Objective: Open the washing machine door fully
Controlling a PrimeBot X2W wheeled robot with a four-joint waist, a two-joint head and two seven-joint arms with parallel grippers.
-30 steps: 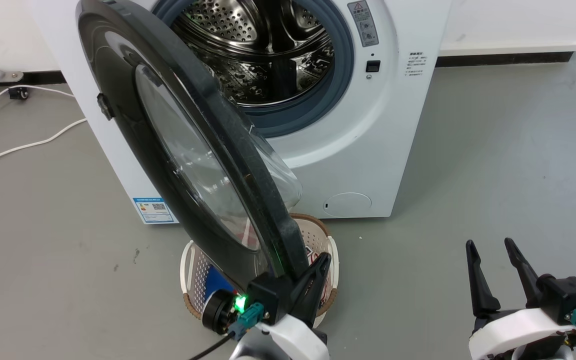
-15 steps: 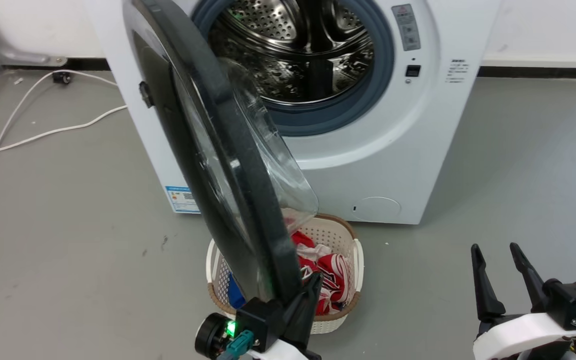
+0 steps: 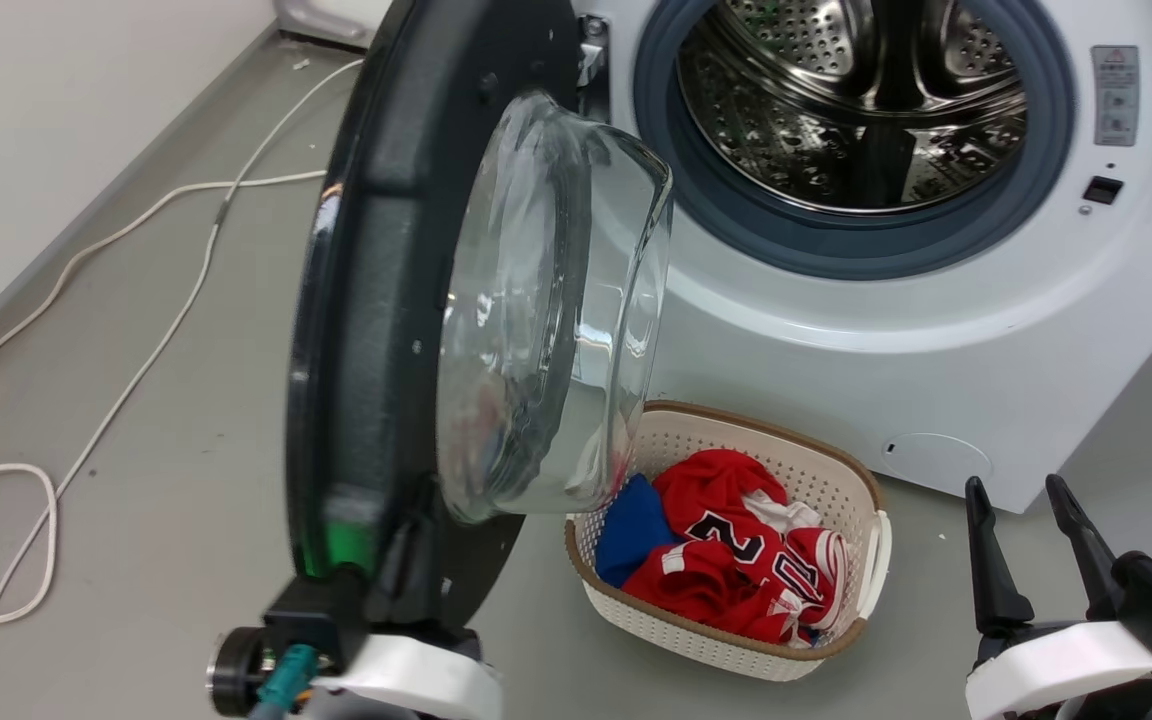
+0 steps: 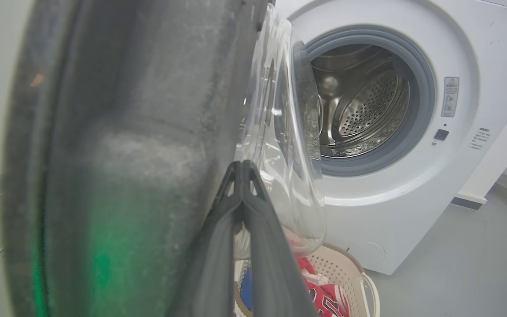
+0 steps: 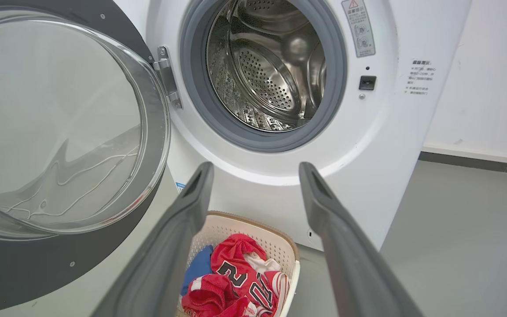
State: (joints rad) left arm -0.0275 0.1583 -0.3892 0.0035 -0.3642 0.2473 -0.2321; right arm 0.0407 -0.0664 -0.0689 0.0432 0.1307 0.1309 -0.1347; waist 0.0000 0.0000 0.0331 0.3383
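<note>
1. Where the head camera looks down at the washing machine [image 3: 936, 330], the washing machine door [image 3: 376, 300] stands swung out on its left-side hinge [image 5: 167, 77], seen nearly edge-on, roughly square to the white front.
2. Its clear glass bowl [image 3: 546, 320] bulges toward the right of the head view, over the left end of the basket [image 3: 736, 640].
3. The drum [image 3: 836, 120] is exposed – perforated steel inside a grey rubber gasket [image 3: 766, 235].
4. The left gripper [image 4: 241, 164] sits at the door's lower edge. In its own wrist view the two dark fingers are pressed together, tips meeting with nothing between them, lying alongside the door's dark inner ring with the glass bowl just to their right. Whether they press on the ring I cannot tell.
5. A green glow [image 3: 341, 535] shows on the door's rim just above that gripper.
6. The right gripper [image 3: 1014, 485] hovers at the lower right, well apart from the door – fingers spread wide, holding nothing.
7. The basket stands on the grey floor just in front of the machine, holding red clothing [image 3: 736, 540] with white-edged black numerals and a blue piece [image 3: 631, 525] at its left side.
</note>
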